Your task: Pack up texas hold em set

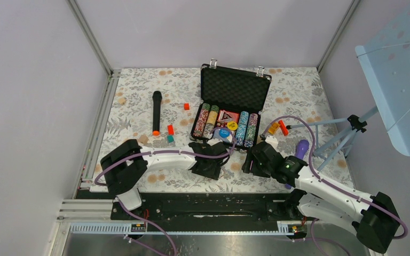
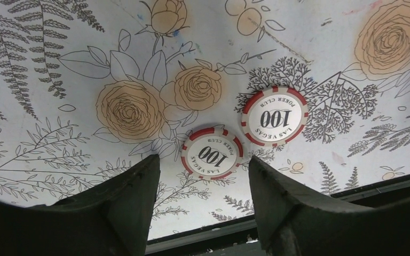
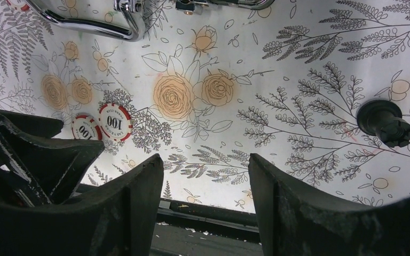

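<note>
The black briefcase [image 1: 235, 87] stands open at the back of the cloth, its foam lid upright. Rows of striped chips [image 1: 205, 120], a card deck [image 1: 227, 116], a yellow button [image 1: 231, 126] and a blue button [image 1: 223, 133] lie in its tray. Two loose red-and-white "100" chips [image 2: 212, 152] [image 2: 274, 116] lie flat on the cloth in front of the case. My left gripper [image 2: 203, 158] hovers open just short of the nearer chip, holding nothing. My right gripper [image 3: 205, 157] is open and empty over bare cloth, with both chips [image 3: 115, 121] to its left.
A black microphone [image 1: 156, 112] with an orange end lies left of the case, near red [image 1: 170, 129] and teal [image 1: 170, 138] blocks. Orange and red pieces [image 1: 277, 128], a purple object [image 1: 302, 148] and a tripod [image 1: 347, 133] stand to the right. The case handle [image 3: 85, 24] is ahead.
</note>
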### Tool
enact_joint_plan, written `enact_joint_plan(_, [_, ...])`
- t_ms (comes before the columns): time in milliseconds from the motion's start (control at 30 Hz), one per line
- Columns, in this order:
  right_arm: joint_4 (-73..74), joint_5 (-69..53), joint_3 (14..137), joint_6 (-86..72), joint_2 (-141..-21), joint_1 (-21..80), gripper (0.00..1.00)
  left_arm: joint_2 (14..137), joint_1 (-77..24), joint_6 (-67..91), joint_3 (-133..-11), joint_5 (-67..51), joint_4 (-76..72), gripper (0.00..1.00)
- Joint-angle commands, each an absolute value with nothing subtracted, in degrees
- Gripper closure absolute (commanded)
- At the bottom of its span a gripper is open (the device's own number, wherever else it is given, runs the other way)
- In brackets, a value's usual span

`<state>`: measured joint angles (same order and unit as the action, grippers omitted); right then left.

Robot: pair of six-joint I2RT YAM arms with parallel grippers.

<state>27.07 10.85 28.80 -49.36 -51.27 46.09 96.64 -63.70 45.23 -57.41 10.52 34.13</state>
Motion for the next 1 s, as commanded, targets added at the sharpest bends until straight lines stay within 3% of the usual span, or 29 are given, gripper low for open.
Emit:
enact_joint_plan(0, [27.85,10.92,29.18,-49.45,-51.67,45.66,0.34,97.94,-64.16,45.15,-59.37,11.01,33.56,0.4])
enact_joint_plan(633, [27.72,10.64,29.14,-49.04,-51.78,45.62,0.33,101.13,-65.92,45.35,-60.52,12.04,35.12,0.47])
enact_joint_plan(967, [27.71,10.39,29.44,-48.79,-52.08,45.55,0.33,101.1,-65.97,45.26,-60.52,11.86,35.07,0.6])
